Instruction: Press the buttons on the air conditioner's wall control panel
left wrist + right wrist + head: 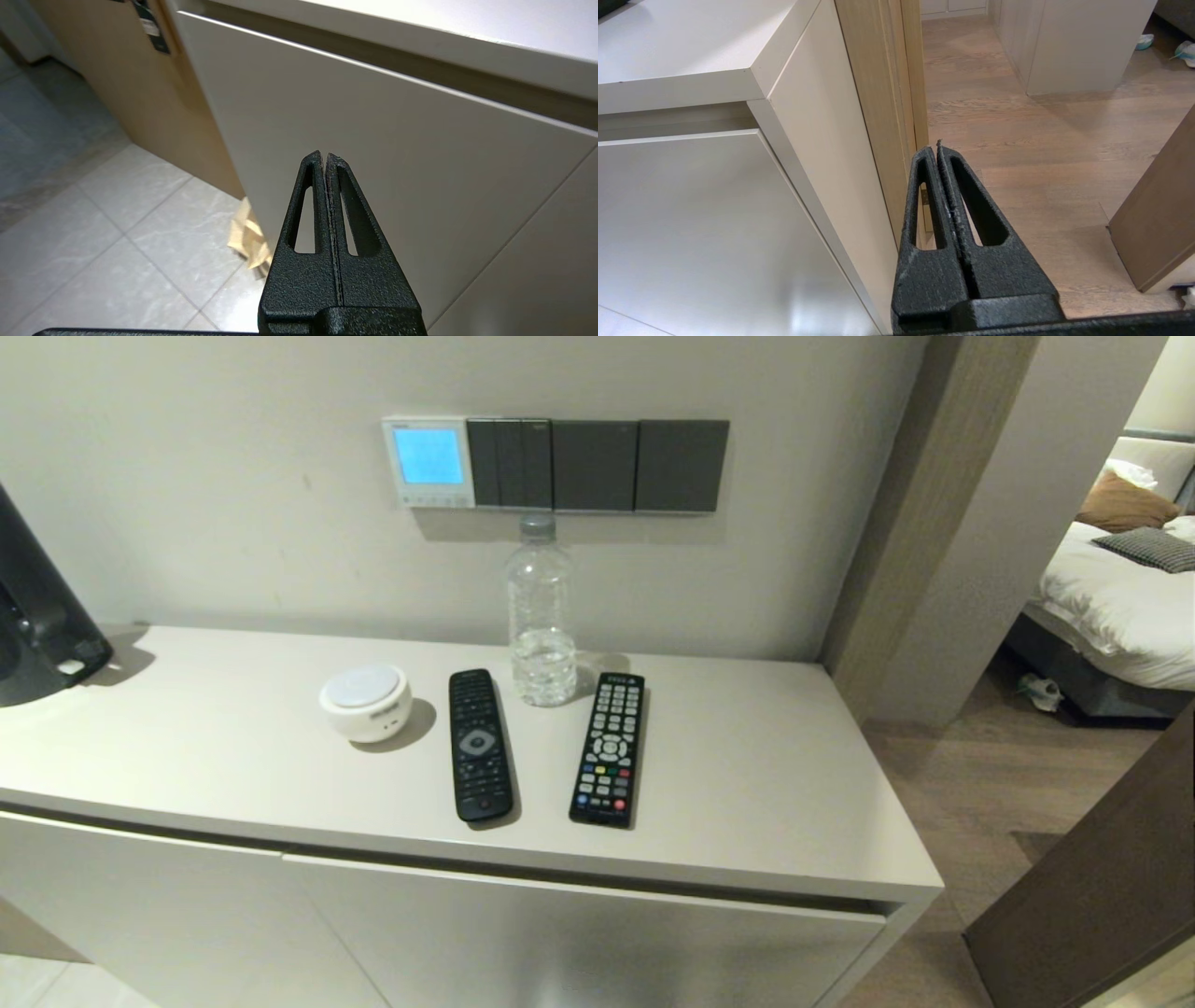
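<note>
The air conditioner's wall control panel [428, 461] is a small white square with a lit light-blue screen, on the wall above the cabinet. Its buttons [434, 501] are a row of tiny pale keys along the bottom strip. Neither gripper shows in the head view. My left gripper [324, 156] is shut and empty, low in front of the cabinet's front panel. My right gripper [934, 145] is shut and empty, low beside the cabinet's right end, over the wooden floor.
Dark grey switch plates [597, 465] sit right of the panel. On the cabinet top [766, 775] stand a clear water bottle [541, 616], two black remotes [480, 744] [609, 749] and a white round device [366, 701]. A black appliance [37, 607] stands far left.
</note>
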You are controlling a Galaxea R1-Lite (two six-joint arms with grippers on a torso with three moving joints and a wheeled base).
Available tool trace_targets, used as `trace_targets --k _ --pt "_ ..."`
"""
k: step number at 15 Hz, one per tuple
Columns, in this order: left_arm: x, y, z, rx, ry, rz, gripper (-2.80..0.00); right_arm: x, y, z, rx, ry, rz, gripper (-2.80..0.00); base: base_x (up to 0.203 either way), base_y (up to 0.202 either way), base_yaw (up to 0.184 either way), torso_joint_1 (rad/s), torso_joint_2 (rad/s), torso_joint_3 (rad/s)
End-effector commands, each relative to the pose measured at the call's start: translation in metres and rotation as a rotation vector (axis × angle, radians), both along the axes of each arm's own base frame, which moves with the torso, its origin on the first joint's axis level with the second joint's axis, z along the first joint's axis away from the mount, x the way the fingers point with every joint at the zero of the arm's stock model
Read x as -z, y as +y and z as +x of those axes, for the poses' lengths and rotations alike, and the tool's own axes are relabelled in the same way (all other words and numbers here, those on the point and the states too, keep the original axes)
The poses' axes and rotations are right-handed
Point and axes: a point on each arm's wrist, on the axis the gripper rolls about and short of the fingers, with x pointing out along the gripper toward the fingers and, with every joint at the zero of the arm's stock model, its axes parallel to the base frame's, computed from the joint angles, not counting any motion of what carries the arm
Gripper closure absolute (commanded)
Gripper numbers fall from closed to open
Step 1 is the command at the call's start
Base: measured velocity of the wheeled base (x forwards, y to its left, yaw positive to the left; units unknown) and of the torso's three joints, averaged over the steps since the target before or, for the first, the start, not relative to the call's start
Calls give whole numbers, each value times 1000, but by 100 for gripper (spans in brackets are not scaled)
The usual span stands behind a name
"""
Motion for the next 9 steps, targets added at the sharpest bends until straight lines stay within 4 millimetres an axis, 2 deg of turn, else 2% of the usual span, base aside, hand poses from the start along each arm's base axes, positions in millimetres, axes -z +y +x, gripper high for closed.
trace_targets --k 1,3,6,9 --pt "8 -1 -12 -6 -30 15 0 0 0 0 0 3 0 0 0 0 0 0 0 0" --pt "14 -4 -14 116 -29 9 0 0 0 0 0 3 0 0 0 0 0 0 0 0" --pt "22 -11 -14 440 -43 -15 0 0 0 0 0 3 0 0 0 0 0 0 0 0" --pt "29 -12 -17 506 -62 1 0 0 0 0 0 3 0 0 0 0 0 0 0 0"
